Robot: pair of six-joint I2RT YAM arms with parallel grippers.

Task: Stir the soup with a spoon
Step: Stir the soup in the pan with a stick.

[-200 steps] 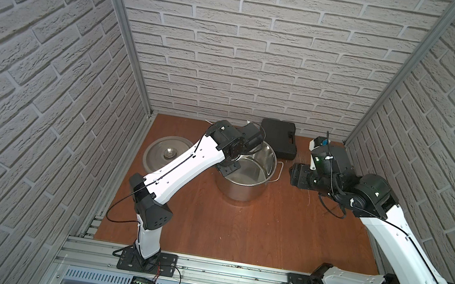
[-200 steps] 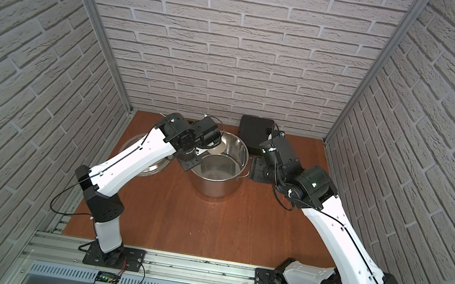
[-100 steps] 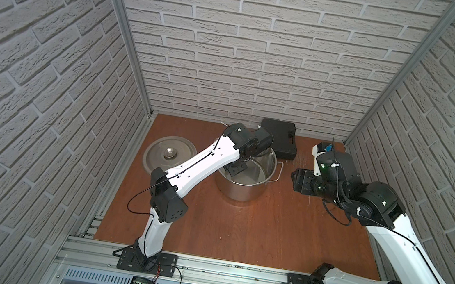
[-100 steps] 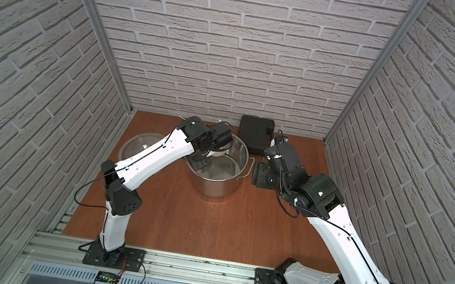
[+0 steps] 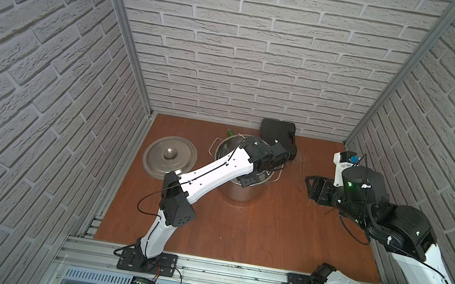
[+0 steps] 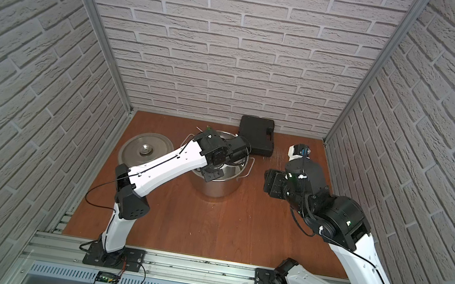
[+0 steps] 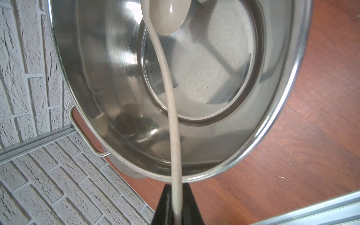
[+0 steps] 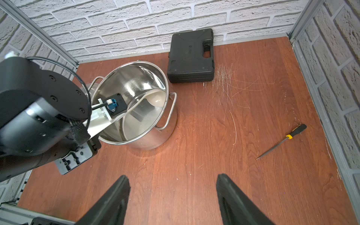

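The spoon [image 7: 169, 93], a cream ladle, reaches down into the steel pot [image 7: 272, 120]. My left gripper [image 7: 176, 187] is shut on the spoon's slim handle just outside the rim. In the right wrist view the spoon's round bowl [image 8: 155, 98] lies by the inner wall of the pot [image 8: 148, 140], on the side towards the right arm. I cannot make out soup; the pot's shiny bottom shows. In both top views the left arm covers much of the pot [image 5: 243, 192] [image 6: 214, 188]. My right gripper [image 8: 172, 181] [image 5: 309, 187] hangs open over bare wood to the pot's right.
The pot's lid [image 5: 170, 157] lies flat to the pot's left. A black case [image 5: 278, 132] sits against the back wall behind the pot. A dark-handled screwdriver [image 8: 282, 141] lies near the right wall. Brick walls close in three sides.
My left arm has moved the spoon a little to the right. The right gripper has drawn back slightly to the right and towards the front.
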